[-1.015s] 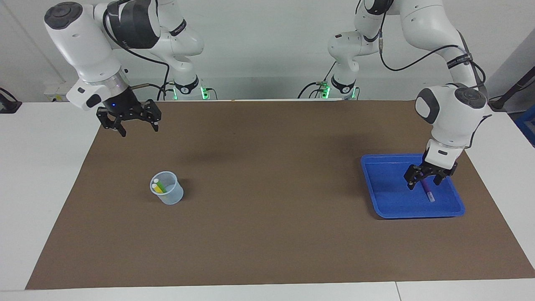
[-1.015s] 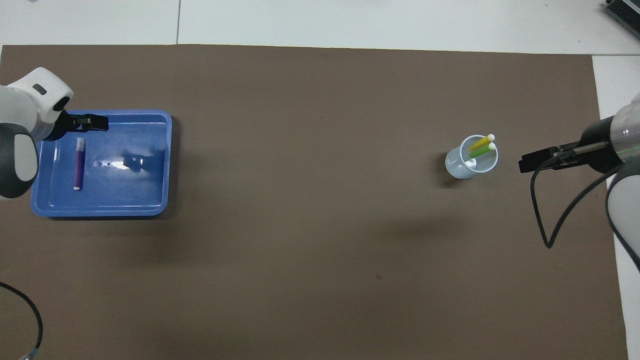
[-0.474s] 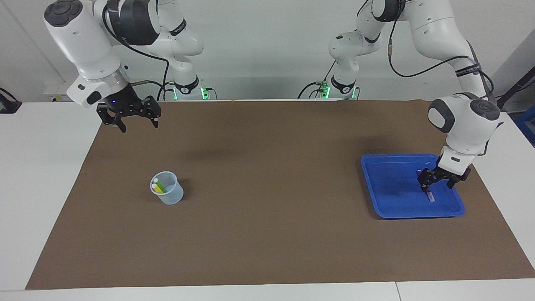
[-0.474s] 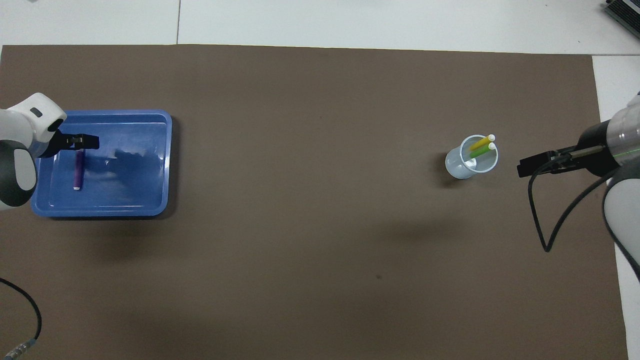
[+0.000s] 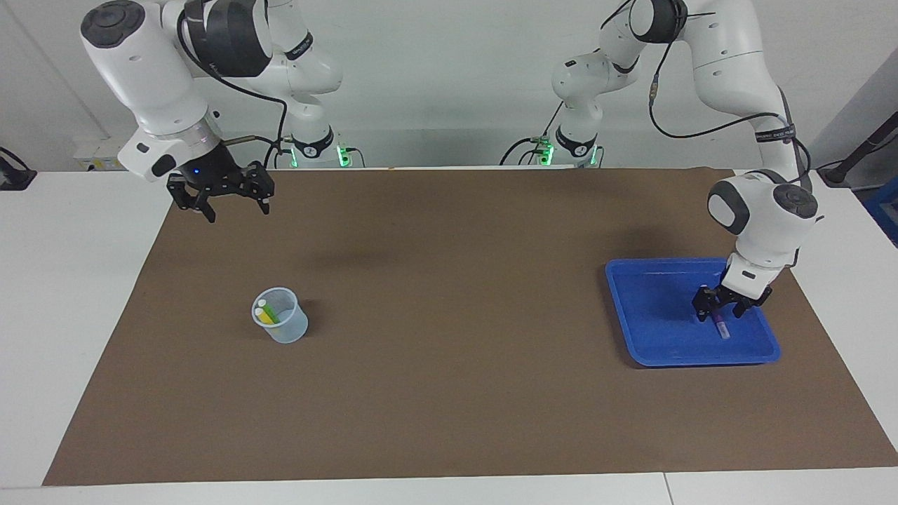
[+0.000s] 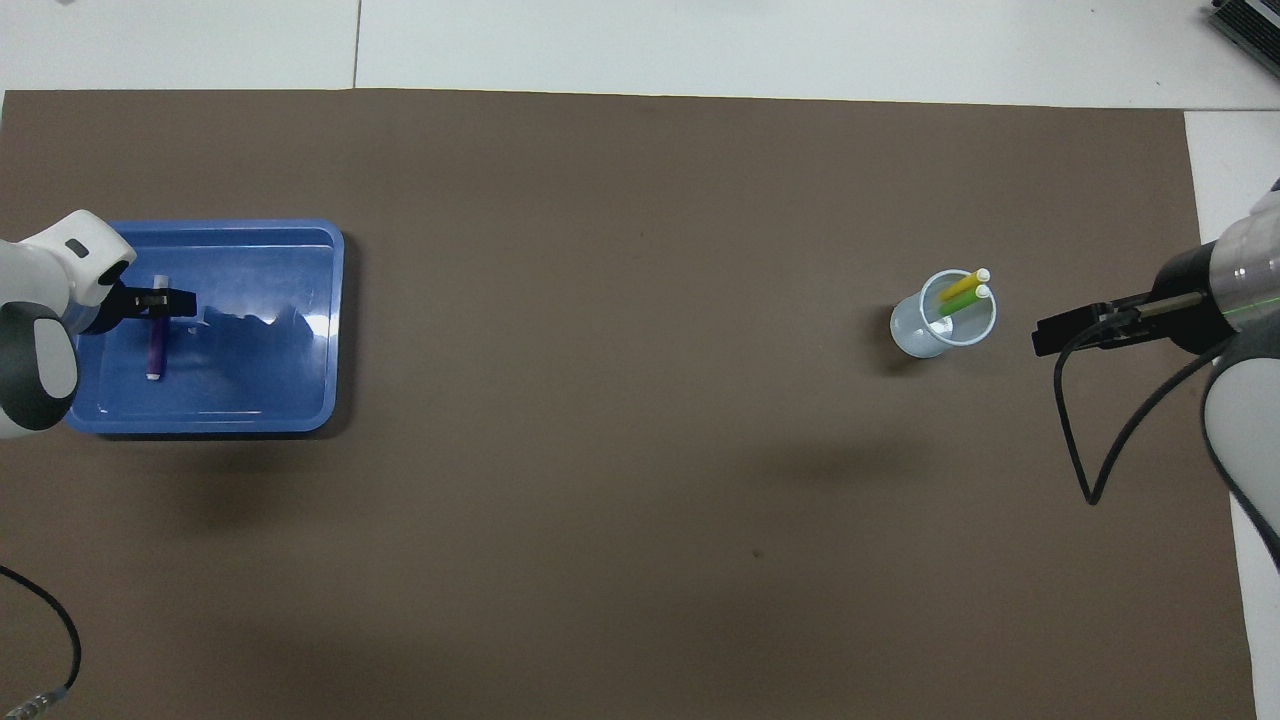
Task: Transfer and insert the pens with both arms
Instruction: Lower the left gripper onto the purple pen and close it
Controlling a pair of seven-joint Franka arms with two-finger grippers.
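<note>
The purple pen (image 5: 720,325) lies flat in the blue tray (image 5: 642,308), also in the overhead view (image 6: 154,345). My left gripper (image 5: 720,313) is low in the tray, open, its fingers straddling the pen toward its end that is farther from the robots; it shows from above too (image 6: 160,300). The yellow pen (image 6: 963,284) and the green pen (image 6: 960,303) stand leaning in a clear cup (image 5: 282,326). My right gripper (image 5: 235,209) is open and empty, held in the air over the mat at the right arm's end, nearer the robots than the cup.
A brown mat (image 5: 449,315) covers the table's middle, with white table around it. The tray (image 6: 300,330) sits at the left arm's end, the cup (image 6: 925,335) toward the right arm's end. A black cable (image 6: 1075,430) hangs from the right arm.
My left gripper has come down into the tray and settled around the purple pen. My right gripper has drifted slightly. The pens have not moved.
</note>
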